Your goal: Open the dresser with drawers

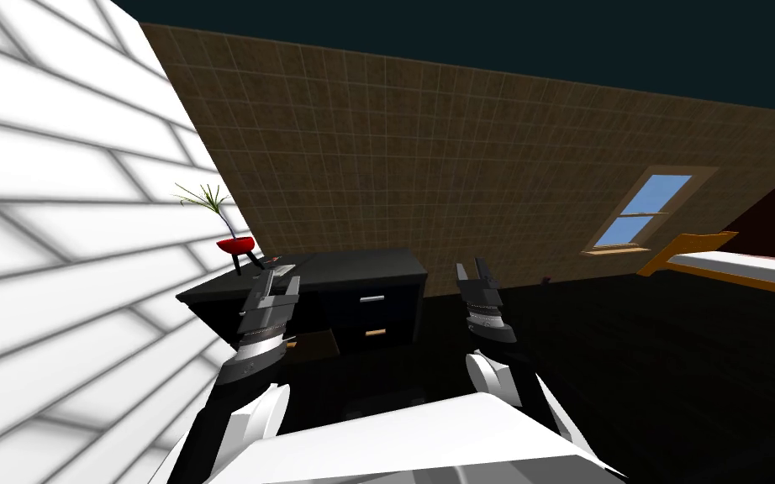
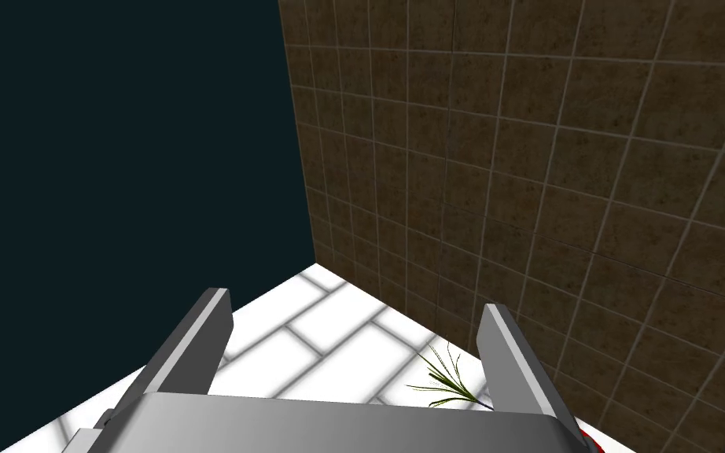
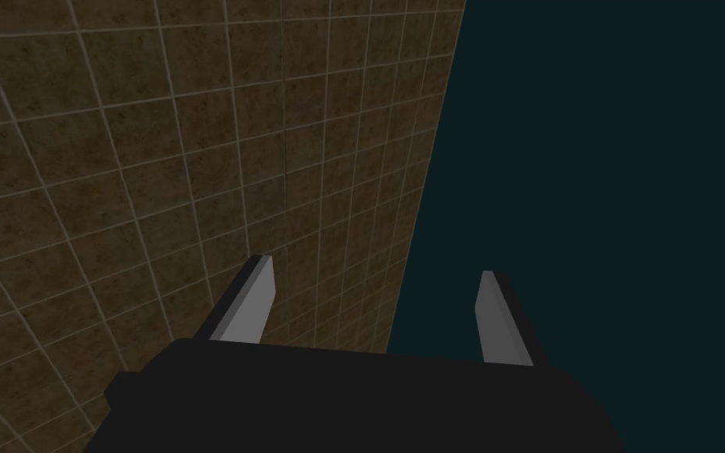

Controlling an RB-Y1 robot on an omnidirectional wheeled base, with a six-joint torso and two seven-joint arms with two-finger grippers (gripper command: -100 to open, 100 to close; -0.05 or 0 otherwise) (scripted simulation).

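Note:
A black dresser (image 1: 377, 269) stands against the brown tiled wall, ahead of me and a little left. Two drawers with light handles (image 1: 372, 297) show on its front. A lower drawer at its left end (image 1: 317, 343) looks shut. My left gripper (image 1: 275, 281) is raised in front of the dresser's left end, open and empty; its fingers (image 2: 210, 330) point up at the wall corner. My right gripper (image 1: 475, 273) is raised to the right of the dresser, open with nothing between its fingers (image 3: 255, 299).
A red bowl-shaped pot (image 1: 236, 245) with a thin green plant (image 2: 446, 379) stands on the dresser's left end. A white brick wall (image 1: 58, 252) runs close along my left. A bed with an orange frame (image 1: 730, 265) lies far right, under a window (image 1: 646, 210). The floor is dark.

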